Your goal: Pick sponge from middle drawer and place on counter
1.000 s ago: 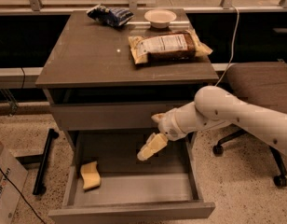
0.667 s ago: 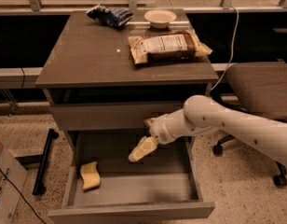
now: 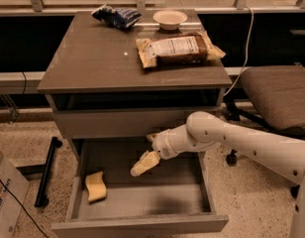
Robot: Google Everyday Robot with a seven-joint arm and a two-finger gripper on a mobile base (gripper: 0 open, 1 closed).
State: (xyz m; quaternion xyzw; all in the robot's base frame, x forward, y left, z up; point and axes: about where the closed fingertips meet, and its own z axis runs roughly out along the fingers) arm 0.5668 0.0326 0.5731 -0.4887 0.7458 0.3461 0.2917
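The gripper hangs inside the open drawer, above its floor and about midway across, just under the closed drawer front above it. It is open, and I see nothing held in it. The white arm reaches in from the right of the view, rising to the left, then bending down to the gripper.

The job at hand looks like the reach to the sponge, so the task has barely begun. To do it well I'd carry the gripper left and towards the drawer's front, then lower it straight onto the sponge. A sideways sweep would likely just push it along the smooth floor. The sponge is soft and slightly bent, so a light press before closing should do, and it will squash in the grip.

The sponge lies flat on the drawer floor near the left wall, well apart from the gripper, lower and to the left in the view. That wall sits close beside it, so there is little room on that side.

Up on the table, the near left part is bare. A snack bag, a bowl and a blue bag sit further back.
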